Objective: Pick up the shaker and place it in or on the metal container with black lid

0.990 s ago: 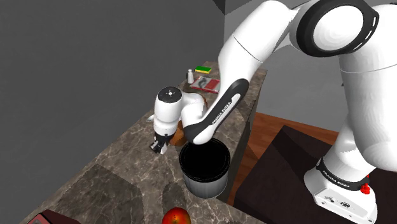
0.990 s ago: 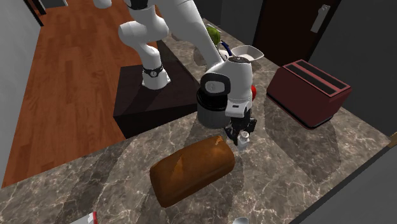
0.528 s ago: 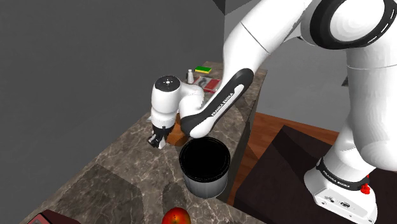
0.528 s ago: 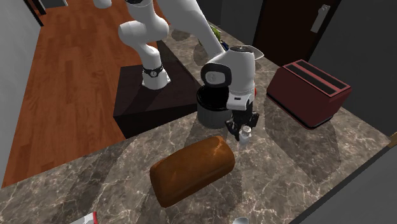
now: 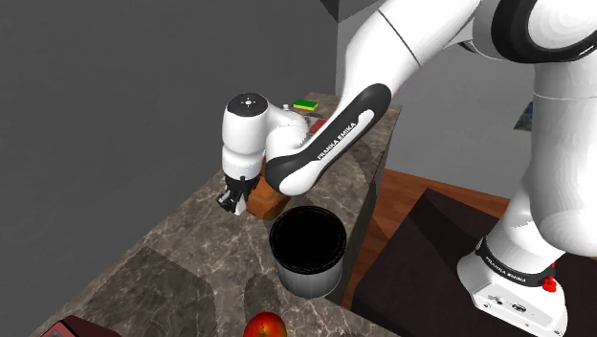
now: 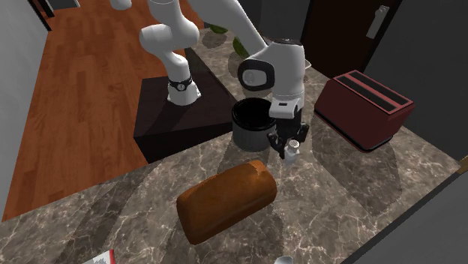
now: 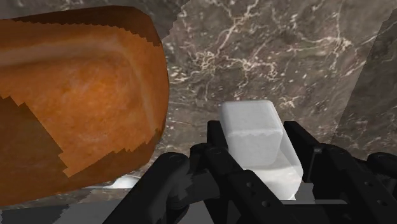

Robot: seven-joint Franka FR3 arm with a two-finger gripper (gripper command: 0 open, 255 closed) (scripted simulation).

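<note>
A small white shaker sits clasped between my black fingers, one finger on each side of it. My gripper is shut on the shaker and holds it a little above the marble counter. The grey container with a black top stands just to the second exterior view's left of the gripper. In the shoulder view the gripper hangs up and left of the container, with the shaker barely visible in it.
A brown bread loaf lies on the counter close beside the gripper, large in the wrist view as the loaf. A red toaster stands at the second exterior view's right. A red apple lies near the container.
My gripper has risen with the shaker and shifted towards the toaster, away from the container's near side. The arm's wrist has swung upward.
</note>
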